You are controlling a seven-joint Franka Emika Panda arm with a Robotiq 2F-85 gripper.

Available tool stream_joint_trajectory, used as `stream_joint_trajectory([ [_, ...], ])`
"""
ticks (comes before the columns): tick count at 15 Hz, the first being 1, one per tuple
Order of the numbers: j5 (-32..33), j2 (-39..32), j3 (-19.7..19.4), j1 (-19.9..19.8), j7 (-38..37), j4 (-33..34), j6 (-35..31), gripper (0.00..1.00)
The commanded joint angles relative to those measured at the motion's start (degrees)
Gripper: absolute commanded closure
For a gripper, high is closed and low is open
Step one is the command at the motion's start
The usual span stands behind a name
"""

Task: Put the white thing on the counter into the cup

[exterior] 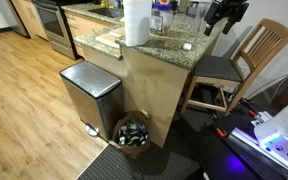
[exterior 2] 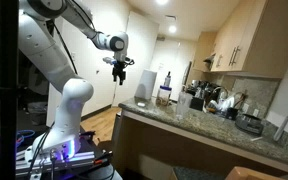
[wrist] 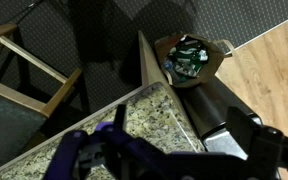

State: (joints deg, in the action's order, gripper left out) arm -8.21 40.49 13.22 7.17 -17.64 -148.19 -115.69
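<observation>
The white thing [exterior: 186,45] is a tiny flat piece lying on the speckled granite counter [exterior: 164,47] near its edge by the chair. A clear cup-like container [exterior: 161,17] stands further back on the counter, beside the paper-towel roll. My gripper [exterior: 224,14] hangs in the air above and beyond the counter's end, well clear of the white thing. It also shows in an exterior view [exterior 2: 121,69]. In the wrist view the gripper [wrist: 184,150] has its fingers spread, with nothing between them, over the counter corner [wrist: 149,115]. The white thing is out of the wrist view.
A tall white paper-towel roll [exterior: 136,22] stands on the counter. A steel bin [exterior: 89,90] and a brown paper bag of rubbish [exterior: 134,133] stand on the floor by the island. A wooden chair [exterior: 246,55] is at the counter's end. Kitchen clutter [exterior 2: 219,100] lines the far counter.
</observation>
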Motion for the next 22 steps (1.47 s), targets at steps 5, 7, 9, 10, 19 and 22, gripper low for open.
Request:
stream_joint_trajectory([
  [5, 0.1, 0.0, -0.1, 0.0, 0.0, 0.1, 0.2, 0.0],
  [7, 0.1, 0.0, -0.1, 0.0, 0.0, 0.1, 0.2, 0.0],
  [9, 0.1, 0.0, -0.1, 0.0, 0.0, 0.1, 0.2, 0.0],
  [10, 0.1, 0.0, -0.1, 0.0, 0.0, 0.1, 0.2, 0.0],
  [19, 13.4, 0.9, 8.1, -8.6, -24.5, -1.0, -9.1, 0.0],
  [22, 12.9, 0.0, 6.8, -6.7, -27.1, 0.0, -8.0, 0.0],
])
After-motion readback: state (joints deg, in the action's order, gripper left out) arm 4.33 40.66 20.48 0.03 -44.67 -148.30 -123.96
